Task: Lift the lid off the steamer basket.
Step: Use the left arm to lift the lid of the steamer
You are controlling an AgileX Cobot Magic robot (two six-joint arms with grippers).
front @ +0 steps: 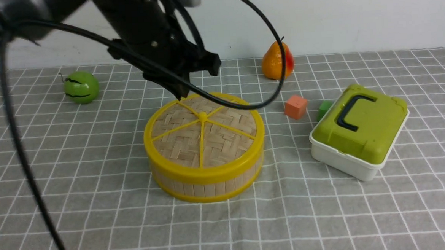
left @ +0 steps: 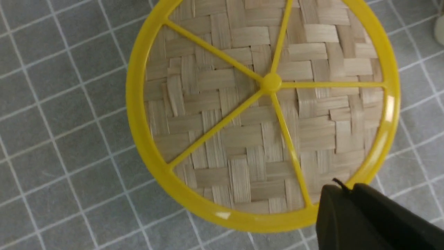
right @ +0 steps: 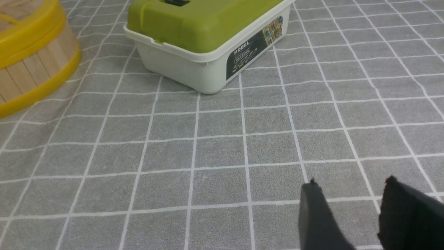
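Observation:
The lid (front: 203, 128), woven bamboo with a yellow rim, spokes and small centre knob, sits closed on the steamer basket (front: 206, 185) in the middle of the cloth. My left gripper (front: 181, 93) hangs at the lid's far-left rim. In the left wrist view the lid (left: 263, 104) fills the picture, and the left gripper (left: 347, 189) has its two fingers pressed together, holding nothing, tips over the rim. I cannot tell if they touch it. My right gripper (right: 350, 187) is open and empty over bare cloth. The basket's wall (right: 24, 69) shows in the right wrist view.
A white box with a green lid (front: 359, 125) stands right of the basket, also in the right wrist view (right: 208, 31). An orange cube (front: 296, 106) and a green cube (front: 324, 109) lie between them. An orange pear (front: 277, 61) is at the back, a green fruit (front: 81, 86) back left.

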